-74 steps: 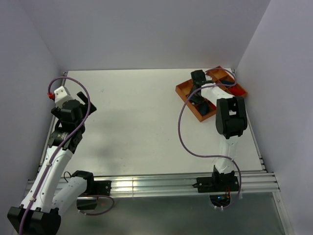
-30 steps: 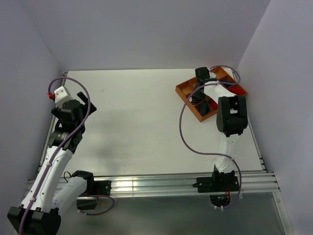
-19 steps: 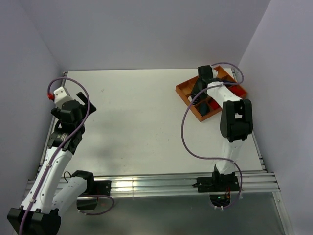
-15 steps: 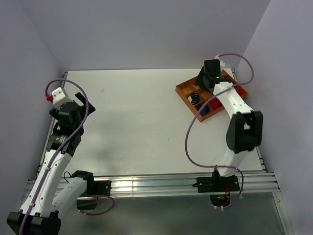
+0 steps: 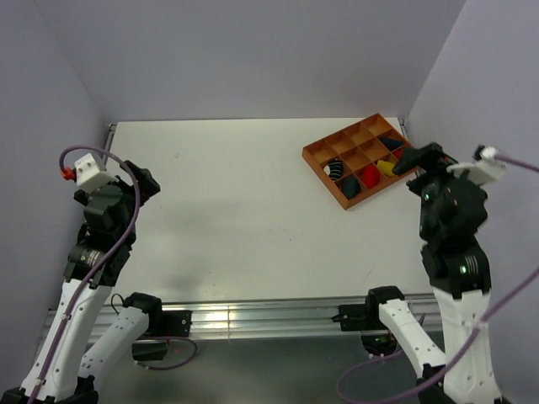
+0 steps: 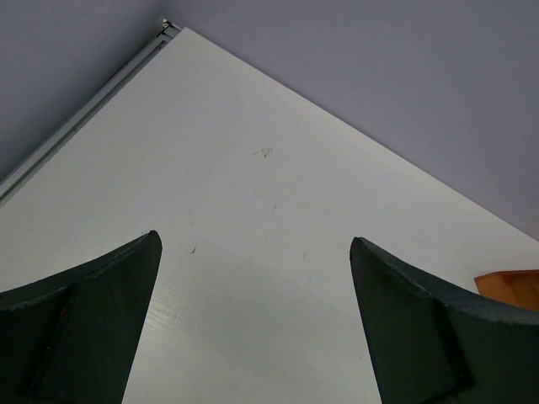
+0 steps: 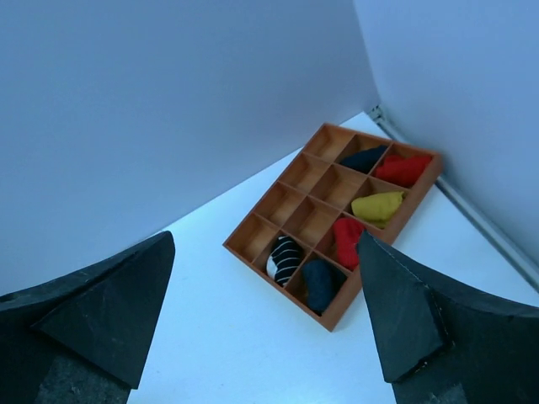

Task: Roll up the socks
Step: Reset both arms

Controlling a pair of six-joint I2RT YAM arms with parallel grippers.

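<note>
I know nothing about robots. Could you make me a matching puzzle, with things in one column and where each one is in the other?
Things:
1. black-and-white striped sock
2. yellow fabric bundle
3. left end effector

Places:
A. open, above the bare white table
B. between two red socks in the orange compartment tray
C. beside the dark navy sock in the tray corner nearest the arms

Pairs: 1-C, 2-B, 3-A
</note>
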